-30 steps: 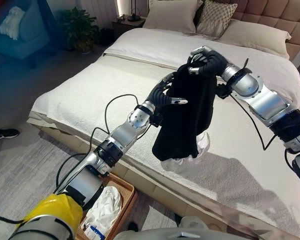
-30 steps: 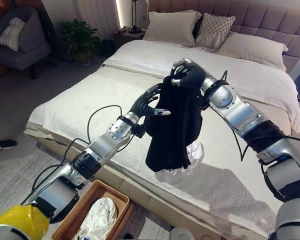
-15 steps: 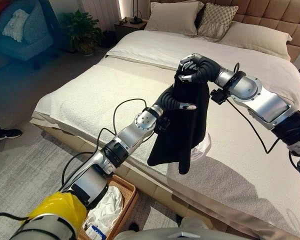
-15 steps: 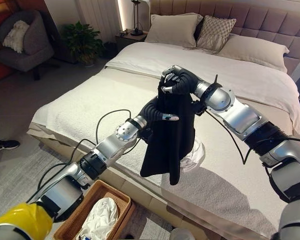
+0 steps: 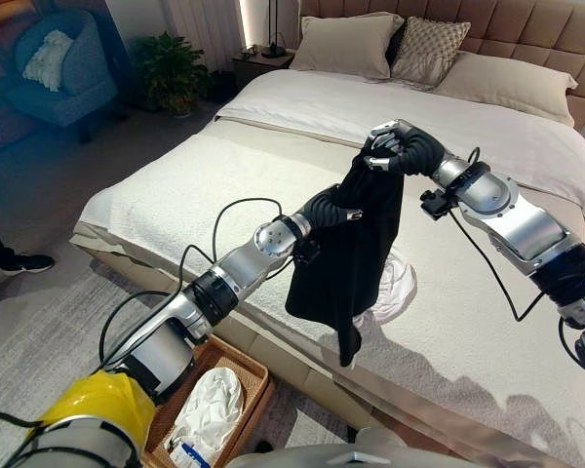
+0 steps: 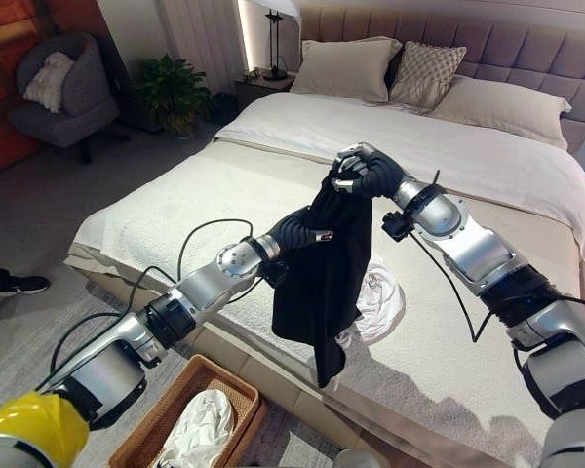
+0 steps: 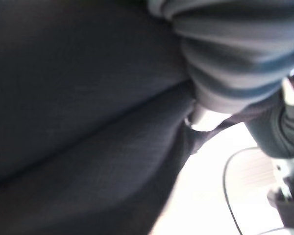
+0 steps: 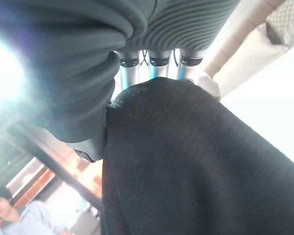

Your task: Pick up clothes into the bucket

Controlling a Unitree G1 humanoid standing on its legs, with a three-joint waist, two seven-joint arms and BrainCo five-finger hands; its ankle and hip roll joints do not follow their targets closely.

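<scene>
A black garment [image 5: 351, 263] hangs in the air over the near side of the bed [image 5: 175, 185]. My right hand [image 5: 400, 151] is shut on its top edge, with fingers [image 8: 159, 68] curled over the dark cloth [image 8: 201, 161]. My left hand [image 5: 324, 207] grips the garment's left side a little lower, where black cloth [image 7: 88, 122] covers most of its fingers. A white garment [image 5: 398, 288] lies crumpled on the bed behind the black one. The wicker basket [image 5: 253, 369] stands on the floor by the bed's edge, with white clothes [image 5: 210, 409] in it.
Pillows [image 5: 346, 44] lie at the headboard. An armchair [image 5: 63, 73], a potted plant [image 5: 171, 68] and a nightstand with a lamp [image 5: 268, 49] stand at the far left. A person's shoe [image 5: 15, 263] rests on the floor at left. A person [image 8: 10, 215] shows in the right wrist view.
The black garment now hangs longer, its tip still above the bed. My left hand has closed into the cloth. The camera shifted slightly.
</scene>
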